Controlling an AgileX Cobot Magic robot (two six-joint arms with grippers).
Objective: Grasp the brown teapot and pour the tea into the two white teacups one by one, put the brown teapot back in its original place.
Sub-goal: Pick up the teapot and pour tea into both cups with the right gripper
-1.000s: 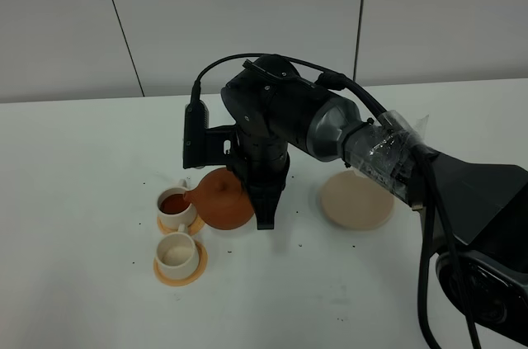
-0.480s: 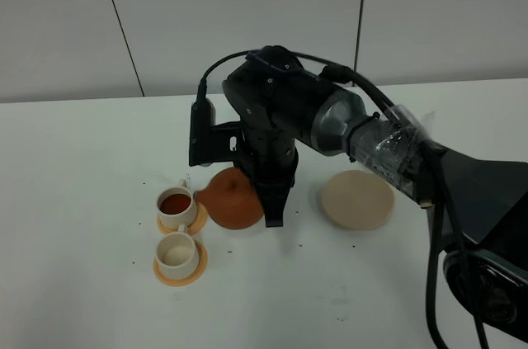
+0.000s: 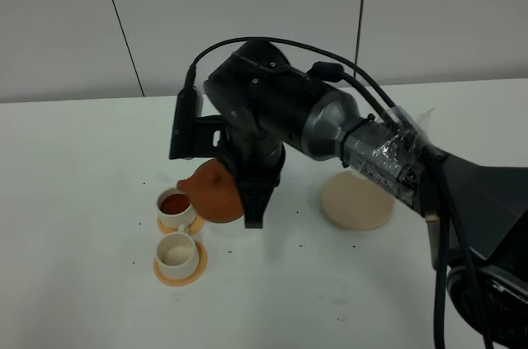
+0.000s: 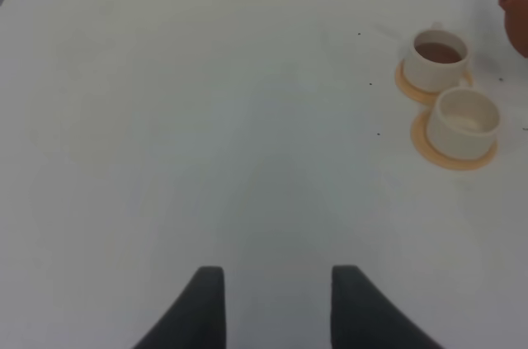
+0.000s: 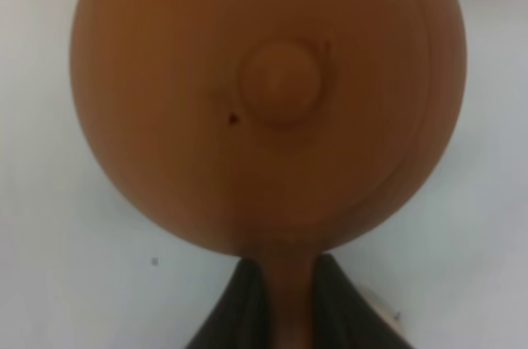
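The brown teapot (image 3: 211,192) hangs tilted just above the table, its spout toward the two white teacups. My right gripper (image 3: 252,210) is shut on its loop handle, and in the right wrist view the handle runs between the fingers (image 5: 239,304) below the lid knob (image 5: 280,81). The far teacup (image 3: 175,205) holds dark tea. The near teacup (image 3: 176,253) looks empty. Each stands on an orange saucer (image 3: 195,270). The beige coaster (image 3: 356,200) lies bare to the right. My left gripper (image 4: 276,283) is open over bare table, with the teacups (image 4: 439,58) (image 4: 467,118) ahead of it.
The white table (image 3: 82,167) carries a few dark specks around the cups. The right arm's bulky links and cable (image 3: 363,143) stretch across from the right side. A grey panelled wall (image 3: 247,2) stands behind the table.
The teapot drew right, away from the cups, then swung back left and slightly up. Its spout now sits beside the filled far cup. The gripper stayed shut.
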